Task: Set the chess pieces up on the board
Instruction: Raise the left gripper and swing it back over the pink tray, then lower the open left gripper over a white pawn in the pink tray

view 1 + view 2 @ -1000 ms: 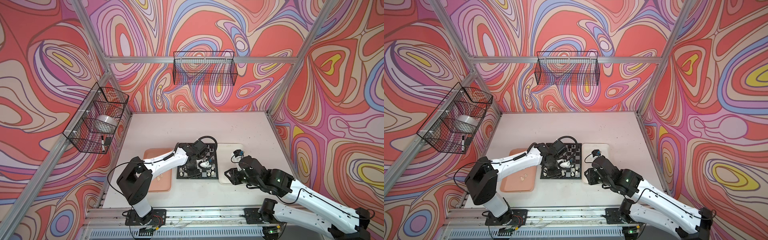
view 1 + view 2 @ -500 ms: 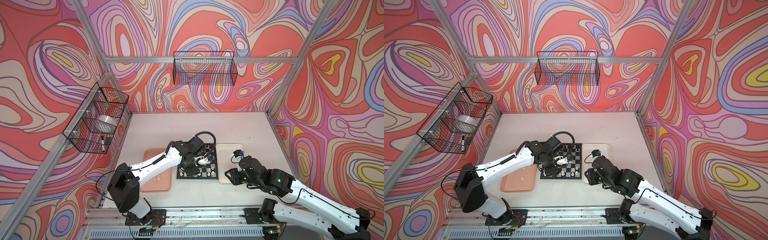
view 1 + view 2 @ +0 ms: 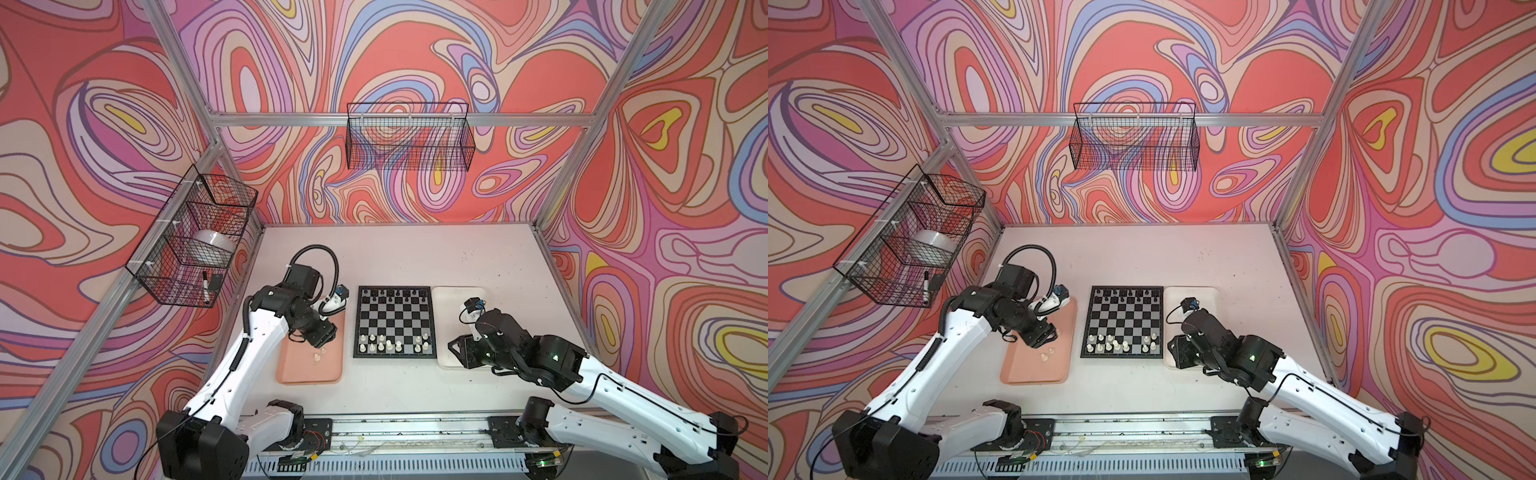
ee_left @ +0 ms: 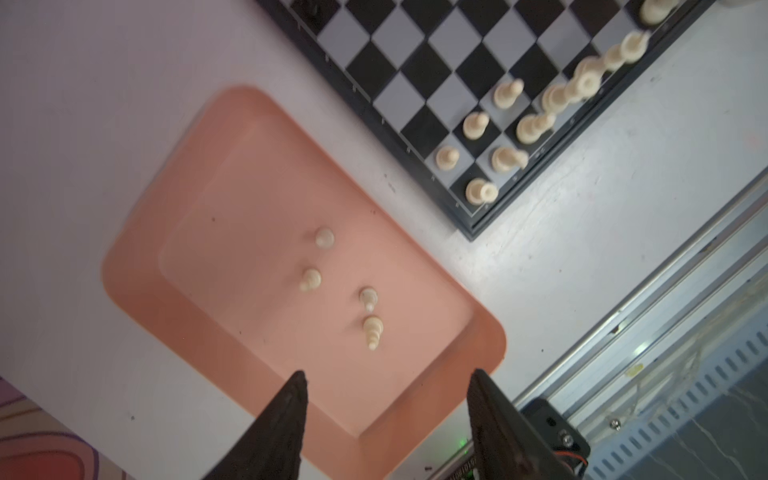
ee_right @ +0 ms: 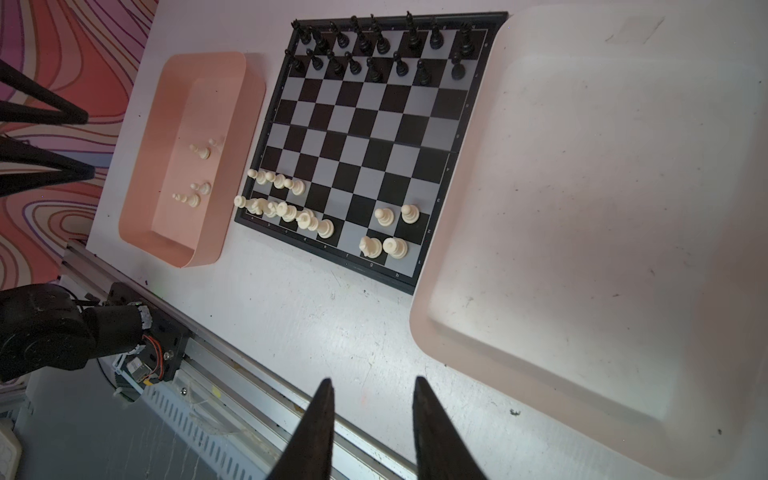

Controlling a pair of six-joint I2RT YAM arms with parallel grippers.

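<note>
The board (image 3: 394, 322) (image 3: 1123, 322) lies mid-table. Black chess pieces (image 3: 392, 296) (image 5: 382, 45) fill its two far rows. White ones (image 3: 386, 344) (image 5: 286, 208) stand crowded in the near rows, with a smaller group (image 5: 390, 232) towards the white tray. Several white pieces (image 4: 311, 279) (image 3: 318, 355) lie loose in the pink tray (image 3: 309, 372) (image 4: 145, 282). My left gripper (image 4: 388, 376) (image 3: 322, 336) hangs open and empty over that tray. Open too, with nothing between its fingers, my right gripper (image 5: 372, 380) (image 3: 459, 351) hangs over the white tray's near left corner.
An empty white tray (image 3: 457, 295) (image 5: 582, 208) lies right of the board. A metal rail (image 3: 395, 428) runs along the front edge. Wire baskets hang on the back wall (image 3: 409, 137) and the left wall (image 3: 195, 237); the left one holds a white bowl and a marker.
My left gripper has drawn back from over the board's near rows to above the pink tray, its jaws a little narrower. The right arm has not moved.
</note>
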